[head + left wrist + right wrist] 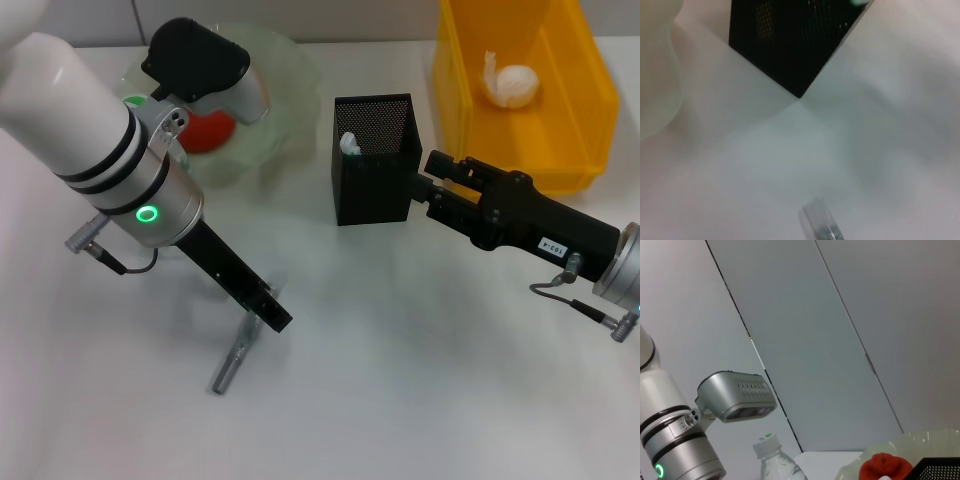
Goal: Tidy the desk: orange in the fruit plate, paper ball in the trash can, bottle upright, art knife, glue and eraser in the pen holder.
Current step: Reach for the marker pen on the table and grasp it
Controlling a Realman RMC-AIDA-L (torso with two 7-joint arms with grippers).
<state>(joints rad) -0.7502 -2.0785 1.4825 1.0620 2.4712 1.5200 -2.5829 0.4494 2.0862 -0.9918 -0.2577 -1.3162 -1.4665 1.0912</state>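
The grey art knife (232,358) lies slanted on the white desk, its upper end right at the tip of my left gripper (270,312); its end also shows in the left wrist view (821,227). The orange (207,130) rests in the fruit plate (295,62). The paper ball (514,85) lies in the trash can (575,120). In the pen holder (372,175) stands a white-and-green thing, probably the glue (348,143). My right gripper (428,177) hovers open beside the holder's right wall. The bottle (772,462) stands upright. The eraser is out of view.
My left arm's thick white forearm (90,120) crosses the back left and hides part of the plate and the bottle. The trash can stands just behind my right gripper. The desk's front half is bare white surface.
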